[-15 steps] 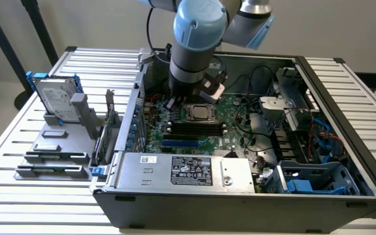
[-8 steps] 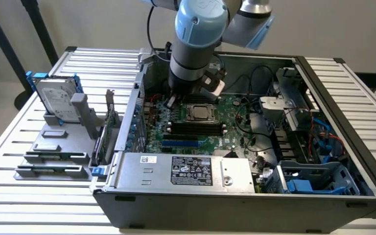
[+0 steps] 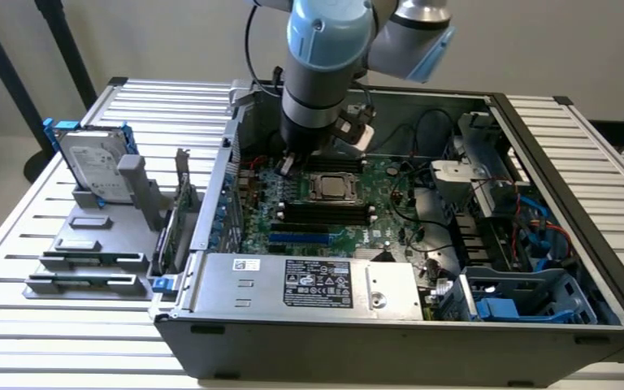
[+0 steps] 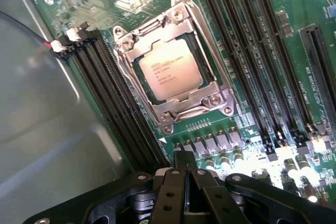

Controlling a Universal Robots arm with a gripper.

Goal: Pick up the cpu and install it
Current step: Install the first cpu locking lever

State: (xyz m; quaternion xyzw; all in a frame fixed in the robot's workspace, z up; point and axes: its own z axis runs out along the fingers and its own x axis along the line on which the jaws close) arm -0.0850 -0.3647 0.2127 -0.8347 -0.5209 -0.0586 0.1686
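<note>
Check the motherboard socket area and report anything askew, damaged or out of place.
Nothing stands out. The cpu lies flat and square inside its metal socket frame, and the empty memory slots beside it look undamaged. The hand hangs just over the board.

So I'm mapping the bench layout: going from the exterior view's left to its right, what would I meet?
Hard drive in its blue frame → grey holder with slots → cpu seated in the motherboard socket → silver metal bracket → blue drive cage.
</note>
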